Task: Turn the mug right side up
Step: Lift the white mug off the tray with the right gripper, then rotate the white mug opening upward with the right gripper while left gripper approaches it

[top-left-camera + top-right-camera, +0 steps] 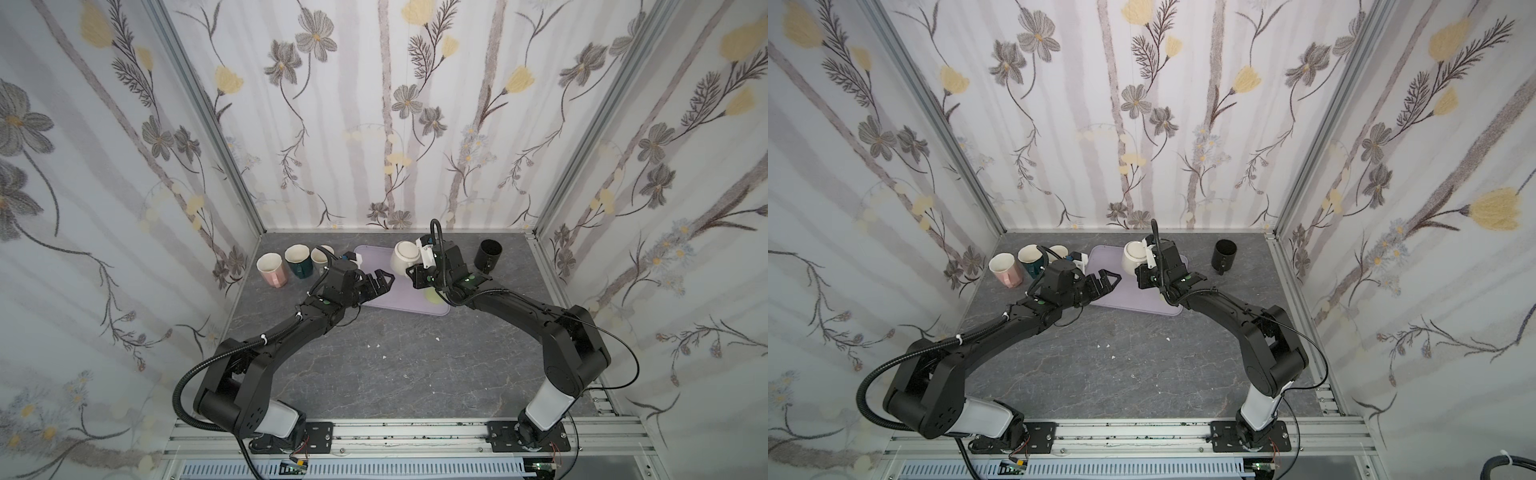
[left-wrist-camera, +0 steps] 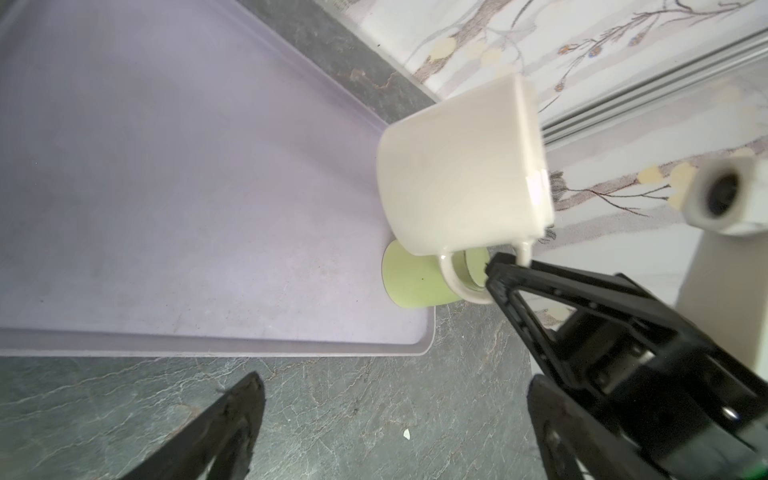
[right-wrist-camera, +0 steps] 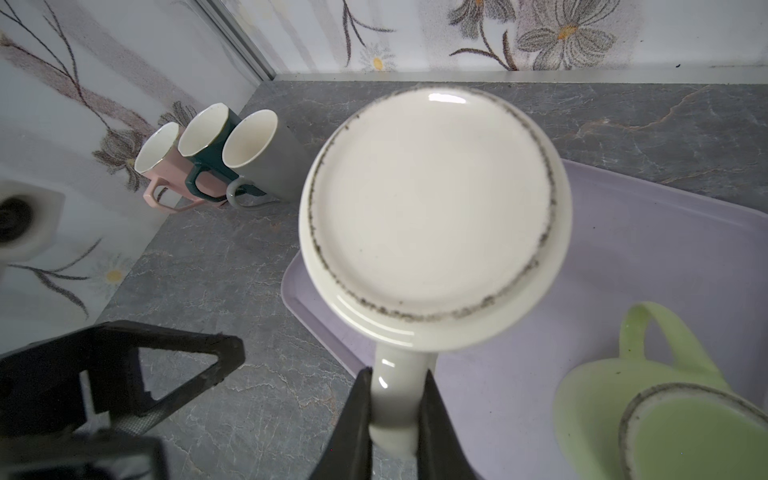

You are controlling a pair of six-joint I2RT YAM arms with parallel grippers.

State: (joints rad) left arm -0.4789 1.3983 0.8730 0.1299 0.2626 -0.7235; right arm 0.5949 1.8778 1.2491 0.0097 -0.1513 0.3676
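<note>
White mug (image 3: 432, 208): interior was unseen; green mug (image 3: 602, 407): was cut off at right wrist view's edge

Left end effector (image 1: 381, 283) jaws spread wide, right end effector (image 3: 397, 409) pinched tight (on mug (image 3: 432, 208) handle), both arms extended

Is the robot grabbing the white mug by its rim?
No, in the right wrist view the right pincer is shut on the handle of the white mug, not its rim.

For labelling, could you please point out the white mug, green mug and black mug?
white mug (image 3: 432, 208), right wrist view, base
green mug (image 3: 590, 399), right wrist view, side
black mug (image 1: 487, 261), in a top view, side
</note>
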